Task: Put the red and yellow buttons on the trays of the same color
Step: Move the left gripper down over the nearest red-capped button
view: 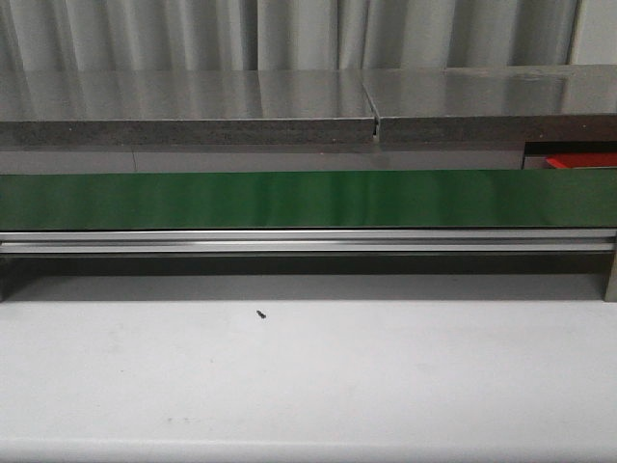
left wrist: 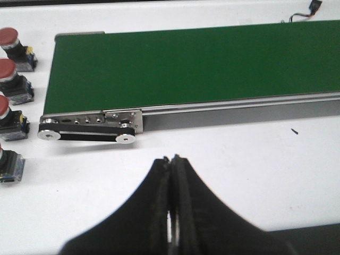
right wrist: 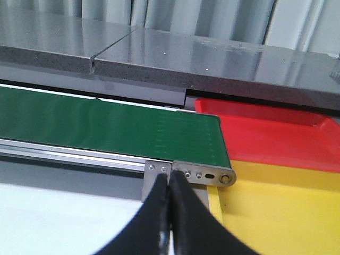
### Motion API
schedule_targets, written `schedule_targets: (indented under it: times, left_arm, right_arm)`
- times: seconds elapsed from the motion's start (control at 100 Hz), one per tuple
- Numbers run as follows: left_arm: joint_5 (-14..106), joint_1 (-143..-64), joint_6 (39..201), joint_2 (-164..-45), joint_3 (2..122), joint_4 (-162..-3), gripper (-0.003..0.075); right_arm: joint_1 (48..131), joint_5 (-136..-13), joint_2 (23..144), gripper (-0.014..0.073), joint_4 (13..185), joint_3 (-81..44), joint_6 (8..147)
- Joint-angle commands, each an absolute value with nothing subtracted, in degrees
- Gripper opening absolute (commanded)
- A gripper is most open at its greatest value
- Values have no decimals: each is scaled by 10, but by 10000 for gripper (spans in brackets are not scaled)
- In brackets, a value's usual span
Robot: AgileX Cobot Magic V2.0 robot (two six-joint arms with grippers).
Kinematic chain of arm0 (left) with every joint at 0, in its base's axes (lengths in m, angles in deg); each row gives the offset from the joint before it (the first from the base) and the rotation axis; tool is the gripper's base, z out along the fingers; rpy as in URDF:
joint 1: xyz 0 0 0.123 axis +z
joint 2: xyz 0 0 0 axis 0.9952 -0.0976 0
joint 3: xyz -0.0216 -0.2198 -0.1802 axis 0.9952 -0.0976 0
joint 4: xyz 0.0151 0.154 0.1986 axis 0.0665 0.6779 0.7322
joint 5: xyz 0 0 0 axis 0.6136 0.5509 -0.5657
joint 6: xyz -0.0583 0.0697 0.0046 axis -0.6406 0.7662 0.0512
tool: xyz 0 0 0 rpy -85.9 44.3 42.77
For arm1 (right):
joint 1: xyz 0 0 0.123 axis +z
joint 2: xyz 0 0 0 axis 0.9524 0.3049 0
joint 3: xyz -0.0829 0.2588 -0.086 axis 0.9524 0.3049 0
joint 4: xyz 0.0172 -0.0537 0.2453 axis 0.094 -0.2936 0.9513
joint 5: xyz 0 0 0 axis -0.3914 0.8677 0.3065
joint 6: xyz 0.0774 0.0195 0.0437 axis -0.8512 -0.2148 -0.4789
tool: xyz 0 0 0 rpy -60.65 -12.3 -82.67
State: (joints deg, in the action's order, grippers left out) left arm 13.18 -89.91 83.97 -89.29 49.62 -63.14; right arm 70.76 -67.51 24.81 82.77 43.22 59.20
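Several red buttons on grey blocks stand in a row on the white table beside the end of the belt in the left wrist view, one of them (left wrist: 9, 38) at the far end. No yellow button shows. My left gripper (left wrist: 171, 159) is shut and empty over the white table short of the belt's end. My right gripper (right wrist: 169, 176) is shut and empty, near the other belt end. Beyond that end lie the red tray (right wrist: 276, 135) and the yellow tray (right wrist: 281, 212). A sliver of the red tray (view: 583, 160) shows in the front view.
The green conveyor belt (view: 308, 199) runs across the table with an aluminium rail (view: 308, 241) along its front. A grey stone-like shelf (view: 193, 106) lies behind it. A small dark speck (view: 261, 313) lies on the white table.
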Motion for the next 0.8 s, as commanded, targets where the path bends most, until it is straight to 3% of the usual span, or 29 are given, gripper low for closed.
schedule_targets:
  times: [0.0,0.22,0.29,0.38,0.53,0.58,0.65,0.79]
  left_arm:
    - [159,-904,835,-925,524,-646,-19]
    - [170,-904,835,-970,525,-652,-16]
    - [172,-904,835,-976,525,-652,19]
    - [175,-904,835,-976,525,-652,155]
    - [175,-904,835,-976,525,-652,526]
    - [175,-904,835,-976,525,-652,610]
    - [174,-904,835,-976,525,-654,672]
    - [176,-898,814,-976,525,-655,666]
  right_arm:
    - [710,-630,241,-68,823,433,593]
    - [710,-630,241,-68,823,433,593]
    - [710,-630,241,-68,823,433,593]
    - [710,-630,241,-68,823,433,593]
    - [710,-630,241,-68,823,433,593]
    - [710,-630,241,-68,823,433,593]
    - [710,-630,241,-68,823,433,593]
    - [710,-630,241,-68,823,433,593]
